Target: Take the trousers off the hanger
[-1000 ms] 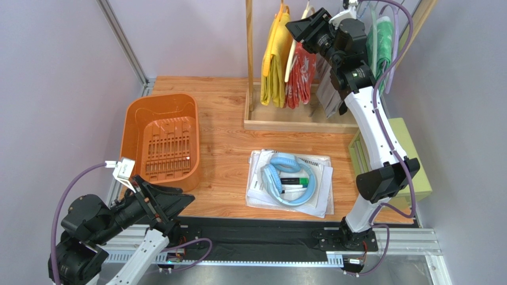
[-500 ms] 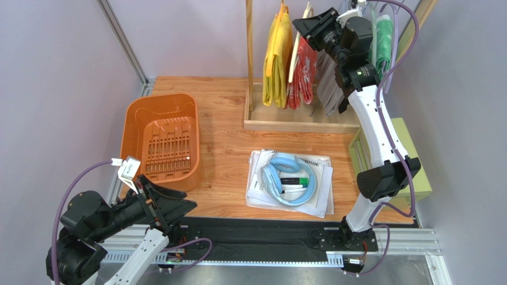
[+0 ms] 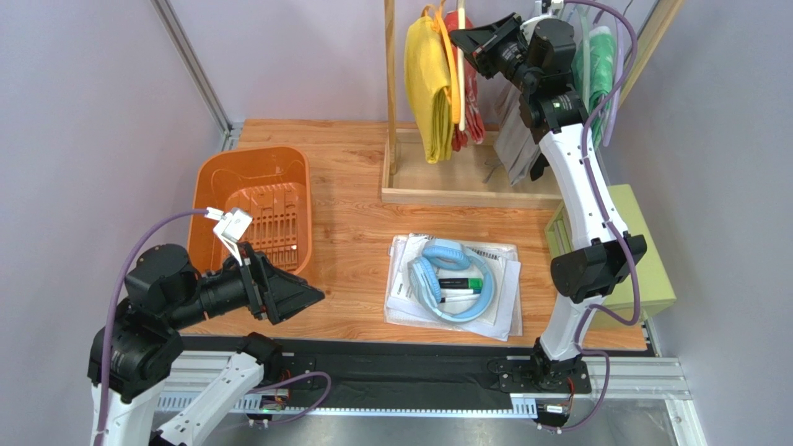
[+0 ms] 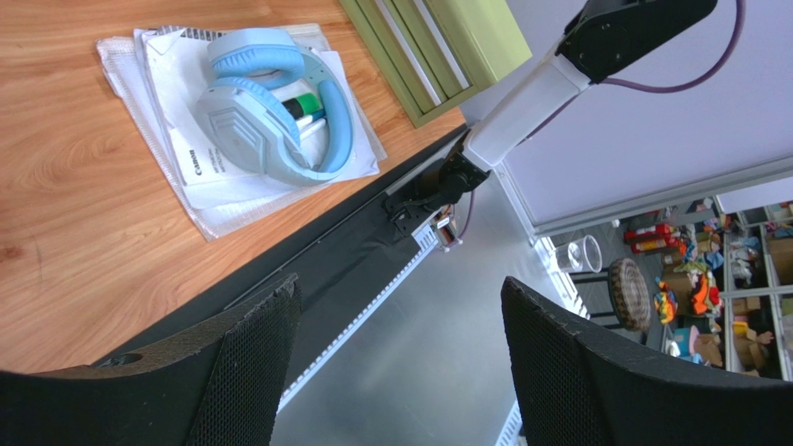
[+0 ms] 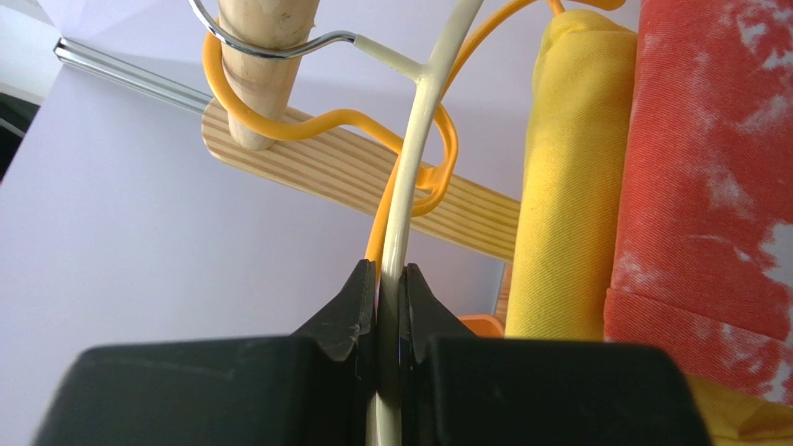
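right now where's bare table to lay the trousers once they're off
Bare wood lies between the orange basket and the papers, and in the strip between papers and rack base. The rail is crowded: yellow garment and trousers hang packed together.

Smooth glossy hanger (image 5: 403, 186), matt woven trousers (image 5: 707, 167), bare-wood rail (image 5: 261, 56)

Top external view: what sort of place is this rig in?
Probably a robotics lab cell: panel walls on aluminium framing, a staged wooden clothes rack on the table, cluttered shelves beyond.
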Robot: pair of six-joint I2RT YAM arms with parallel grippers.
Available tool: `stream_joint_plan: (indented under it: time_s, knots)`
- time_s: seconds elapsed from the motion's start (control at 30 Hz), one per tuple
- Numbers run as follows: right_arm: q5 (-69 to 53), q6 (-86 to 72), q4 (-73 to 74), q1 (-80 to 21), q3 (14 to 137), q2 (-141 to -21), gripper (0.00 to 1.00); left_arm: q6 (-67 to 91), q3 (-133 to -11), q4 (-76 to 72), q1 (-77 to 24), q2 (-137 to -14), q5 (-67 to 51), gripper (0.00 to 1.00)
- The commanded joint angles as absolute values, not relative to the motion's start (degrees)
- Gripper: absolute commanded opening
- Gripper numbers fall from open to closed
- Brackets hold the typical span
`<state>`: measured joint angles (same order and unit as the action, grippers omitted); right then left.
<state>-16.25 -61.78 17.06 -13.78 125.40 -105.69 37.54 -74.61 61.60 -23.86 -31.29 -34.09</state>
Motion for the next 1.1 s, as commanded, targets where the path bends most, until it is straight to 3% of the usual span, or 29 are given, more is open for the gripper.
stream_joint_plan:
  time_s: [0.0,0.4,1.07]
  knots:
    - [-16.17,-66.61,5.28,-13.62,131.31,-103.28,0.00,37.00,-75.94,57.22,-23.82,-33.66,-35.16,0.84]
    - [-12.83,-67.41,4.57,-13.62,124.54,-95.28,0.00,37.71,-77.96,50.98,-23.82,-38.05,-35.68,0.82]
    - [-23.11,-62.40,8.61,-9.85,115.41,-86.23,0.00,40.34,-79.37,39.21,-27.94,-46.58,-39.47,0.80]
